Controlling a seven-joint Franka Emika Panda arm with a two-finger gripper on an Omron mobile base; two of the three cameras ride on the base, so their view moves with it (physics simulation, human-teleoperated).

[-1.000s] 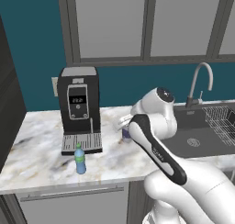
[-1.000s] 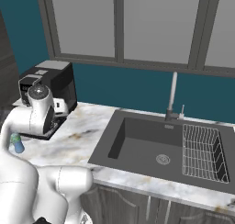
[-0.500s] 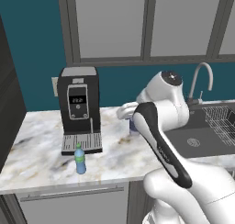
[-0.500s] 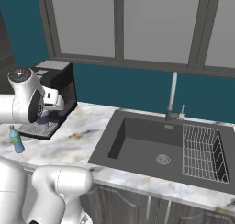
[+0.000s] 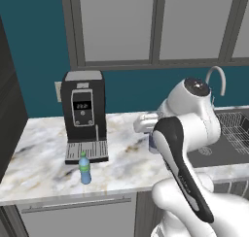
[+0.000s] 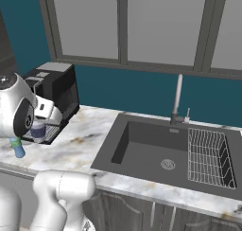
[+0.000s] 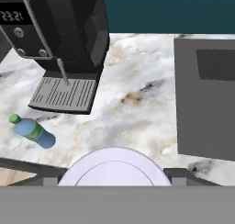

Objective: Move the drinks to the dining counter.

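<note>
The arm has swung round, its gripper [image 7: 114, 176] clamped wide on the cup [image 7: 114, 163], lifted off the desk [image 7: 137, 103]; the bottle [image 7: 33, 132] waits ahead-left, and a fast swing could slip the cup.

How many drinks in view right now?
2. The small blue-green bottle stands on the marble worktop in front of the black coffee machine. The short white-and-purple lidded cup sits between the fingers of the hand. Others may be hidden behind the arm.

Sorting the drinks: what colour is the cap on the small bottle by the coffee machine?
Green, clearest in the hand view: small blue-green bottle.
</note>
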